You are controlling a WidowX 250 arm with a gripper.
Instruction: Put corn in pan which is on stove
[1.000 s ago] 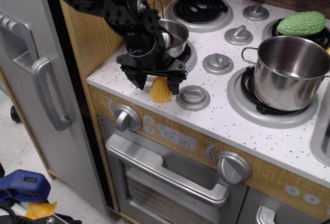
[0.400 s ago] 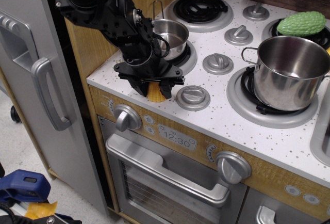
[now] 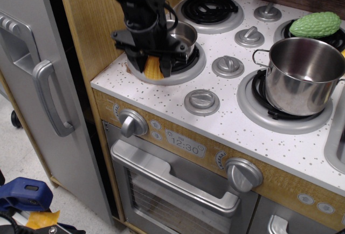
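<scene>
My black gripper [image 3: 152,67] is shut on the yellow ribbed corn [image 3: 153,68] and holds it a little above the front left burner ring, just in front of the small steel pan [image 3: 180,35]. The pan sits on that burner of the white speckled stove [image 3: 237,115], partly hidden behind my arm. The corn is outside the pan, at its near left side.
A large steel pot [image 3: 303,75] stands on the front right burner. A green bumpy toy vegetable [image 3: 316,23] lies on the back right burner. Silver knobs [image 3: 201,101] dot the stove top. A grey door with a handle [image 3: 48,99] stands at the left.
The gripper closed on the corn at the stove's front edge, lifted it and carried it back and left toward the pan.
</scene>
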